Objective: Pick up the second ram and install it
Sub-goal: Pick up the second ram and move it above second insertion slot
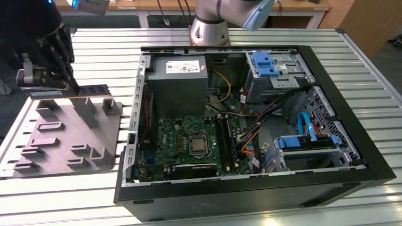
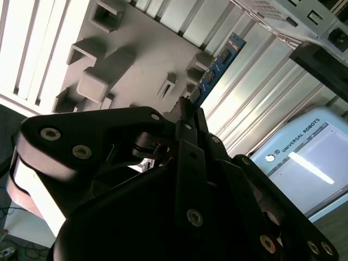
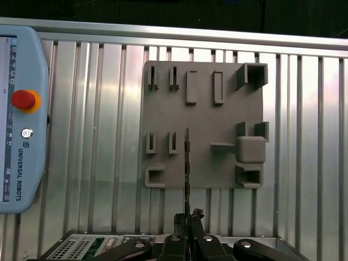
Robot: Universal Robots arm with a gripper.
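The second ram (image 1: 91, 89) is a thin dark stick held level above the grey holder plate (image 1: 63, 141) at the exterior view's left. My gripper (image 1: 61, 90) is shut on the middle of it, and one end points toward the computer case. The second wrist view shows its blue face (image 2: 216, 66) sticking out past my fingertips (image 2: 187, 111). Edge-on in the first wrist view, the stick (image 3: 187, 160) rises from my gripper (image 3: 187, 218) over the plate (image 3: 204, 117). Long black slots (image 1: 227, 140) lie on the green board (image 1: 182, 136) inside the case.
The open computer case (image 1: 251, 197) fills the middle of the slatted metal table (image 1: 94, 37), with a grey power-supply box (image 1: 179, 82) and blue drive brackets (image 1: 267, 66) inside. The arm's base (image 1: 210, 28) stands behind it. A teach pendant (image 3: 22, 119) lies beside the plate.
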